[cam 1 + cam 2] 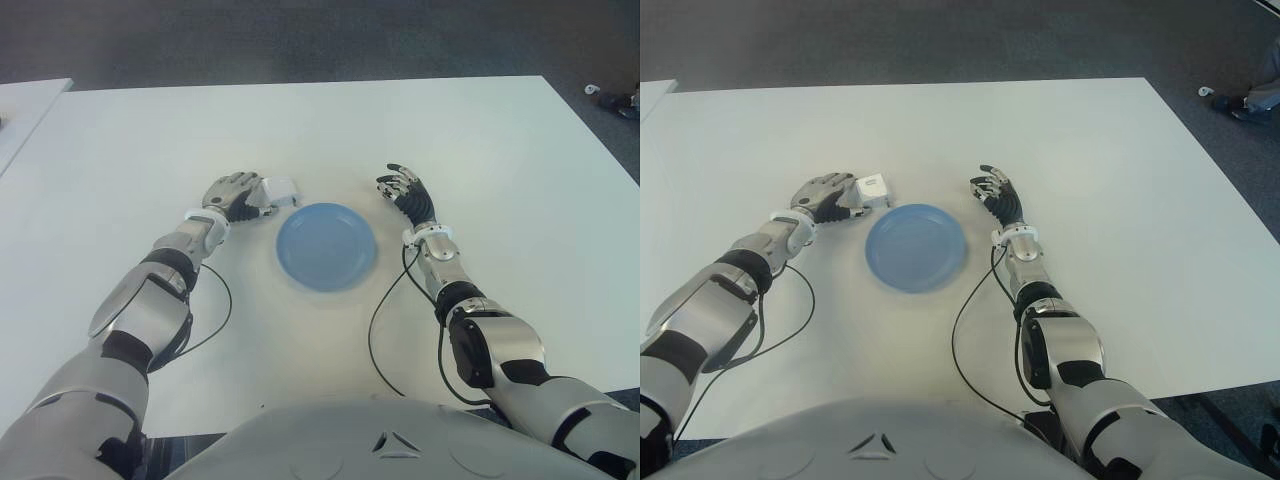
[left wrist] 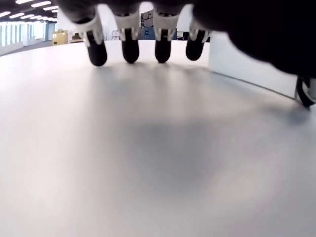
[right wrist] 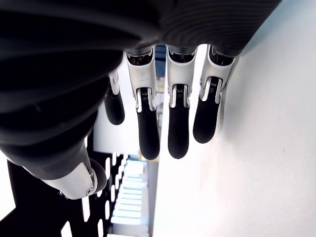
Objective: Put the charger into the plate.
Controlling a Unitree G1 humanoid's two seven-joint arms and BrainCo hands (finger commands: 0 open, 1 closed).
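Seeing my left hand (image 1: 232, 193) left of centre, fingers (image 2: 130, 49) curled down over the table (image 1: 480, 150), white charger (image 1: 280, 192) touching them, beside the blue plate (image 1: 327, 246), right hand (image 1: 404, 190) open right of the plate.

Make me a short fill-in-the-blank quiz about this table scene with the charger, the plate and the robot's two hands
1. The white charger is beside the ____ hand.
2. The plate is coloured ____.
3. The plate holds ____ at this moment.
4. The right hand, fingers spread, shows on the plate's ____ side.

Missing words: left; blue; nothing; right
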